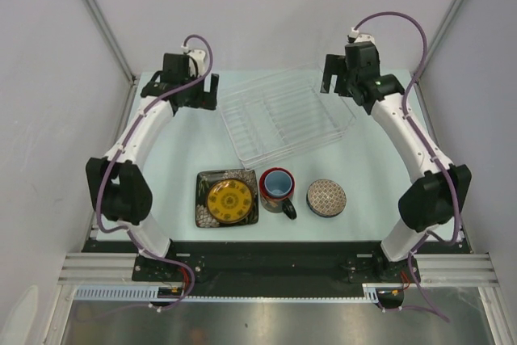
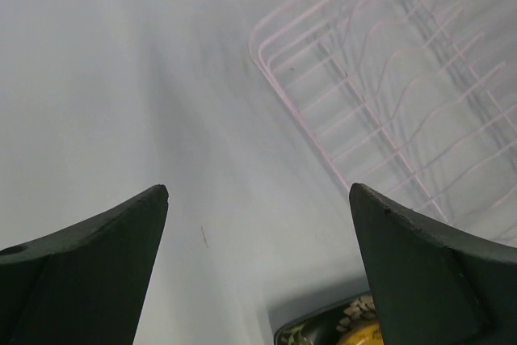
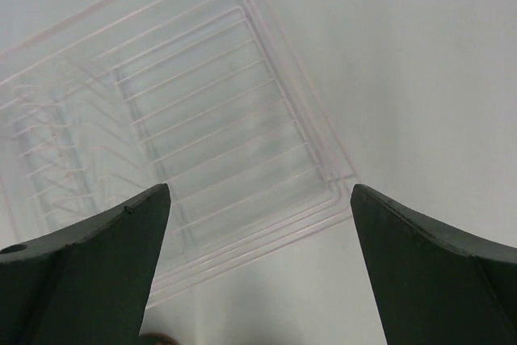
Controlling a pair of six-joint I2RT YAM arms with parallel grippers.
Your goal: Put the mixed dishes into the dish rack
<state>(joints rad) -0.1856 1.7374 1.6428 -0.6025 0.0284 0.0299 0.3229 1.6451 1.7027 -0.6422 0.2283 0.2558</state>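
The clear dish rack point(image 1: 287, 115) holds no dish at the far middle of the worktop point(image 1: 174, 151). The square plate point(image 1: 227, 199), red mug point(image 1: 277, 189) and patterned bowl point(image 1: 325, 198) line up nearer my arms. I judge loading not yet begun, and the next move is a first pick. The left gripper point(image 1: 206, 91) and right gripper point(image 1: 333, 80) flank the rack, fingers apart and holding nothing. No writing is legible.

Clear ribbed rectangular dish rack point(image 1: 287, 115): transparent plastic, glossy.
Square dark plate with yellow round centre point(image 1: 227, 199): glazed, glossy.
Red mug with light-blue inside point(image 1: 277, 189): glazed, smooth.
Pale blue-green table top point(image 1: 363, 166): matt, smooth.
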